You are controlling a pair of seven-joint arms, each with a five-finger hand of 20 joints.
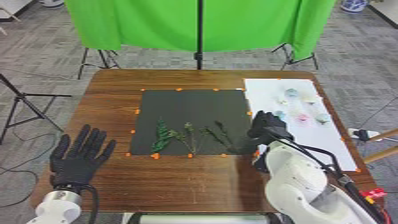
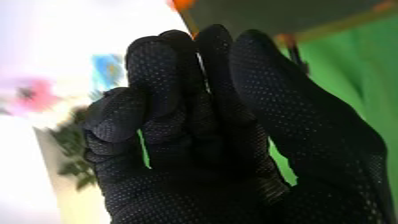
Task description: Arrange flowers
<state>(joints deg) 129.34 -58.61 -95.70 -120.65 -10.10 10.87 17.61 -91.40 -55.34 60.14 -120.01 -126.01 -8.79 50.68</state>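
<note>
In the head view, my right hand (image 1: pixel 269 129) is over the line where the black mat (image 1: pixel 191 107) meets the white sheet (image 1: pixel 266 90). Three green sprigs lie side by side on the mat: a leafy one (image 1: pixel 162 136), a thin branching one (image 1: pixel 189 137) and a darker one (image 1: pixel 219 136). The sheet holds several small flowers, among them a pink one (image 1: pixel 303 118) and a blue one (image 1: pixel 291 92). My left hand (image 1: pixel 78 159) is open at the table's left. In the right wrist view, my right hand (image 2: pixel 204 150) has curled fingers without a visible object; a pink flower (image 2: pixel 35 95) appears beyond.
Orange tape pieces (image 1: pixel 155 156) mark the mat's edges on the brown table (image 1: pixel 213 185). Behind the table stand a green cloth (image 1: pixel 151 25) and a black pole (image 1: pixel 199 55). A tripod (image 1: pixel 31 107) is off to the left.
</note>
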